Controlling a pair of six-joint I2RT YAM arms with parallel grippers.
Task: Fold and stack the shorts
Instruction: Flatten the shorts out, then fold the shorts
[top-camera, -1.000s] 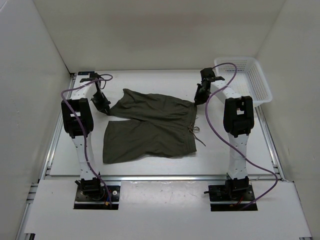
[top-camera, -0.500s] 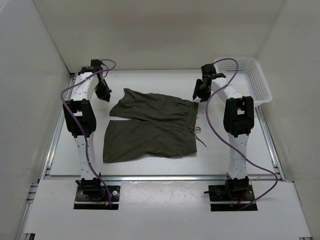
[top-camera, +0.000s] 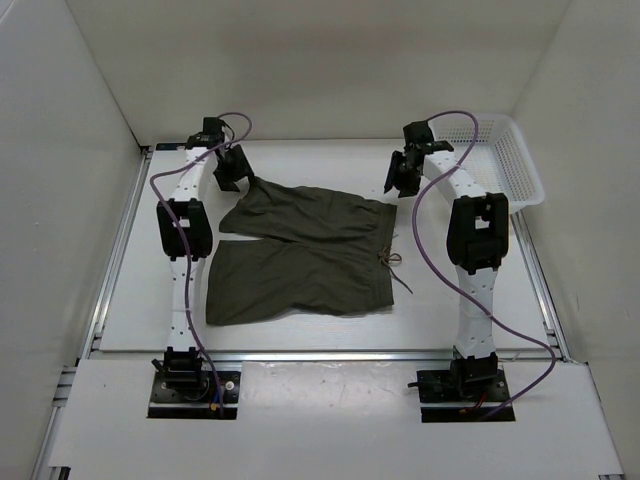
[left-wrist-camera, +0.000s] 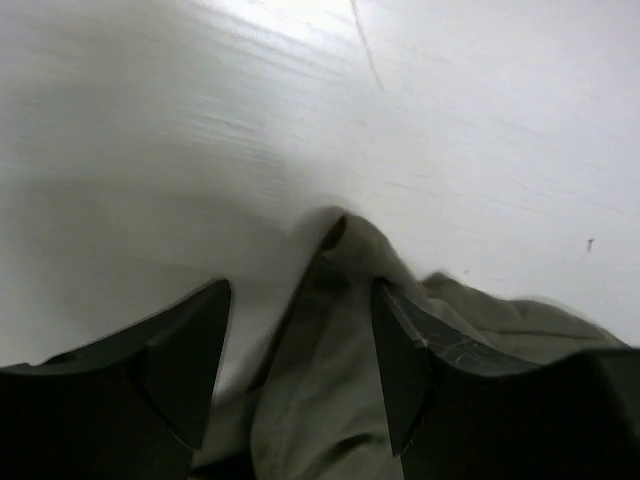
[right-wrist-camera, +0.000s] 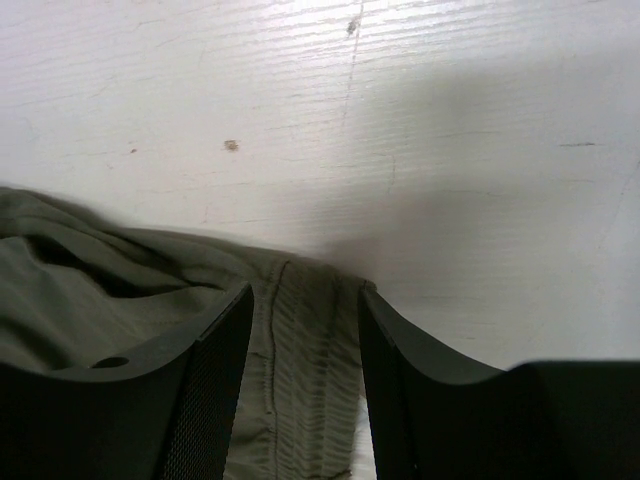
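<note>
White counter (top-camera: 300, 338) fills my overhead view, with the shorts (top-camera: 300, 255) spread flat in the middle, waistband (right-wrist-camera: 300, 350) toward the right arm and both legs running left. My left hand (left-wrist-camera: 300, 295) is over the far leg's outer hem corner (left-wrist-camera: 338, 232), jaws apart with the cloth tip lying between them, nothing pinched. The right hand (right-wrist-camera: 305, 295) straddles the far end of the waistband the same way, open and gripping nothing. Both sit on the far edge, I judge, so that edge can be lifted over the near leg for a lengthwise fold. The drawstring (top-camera: 392, 262) trails loose beside the right arm. The basket (top-camera: 515, 165) stands far right, likely for stacking.
</note>
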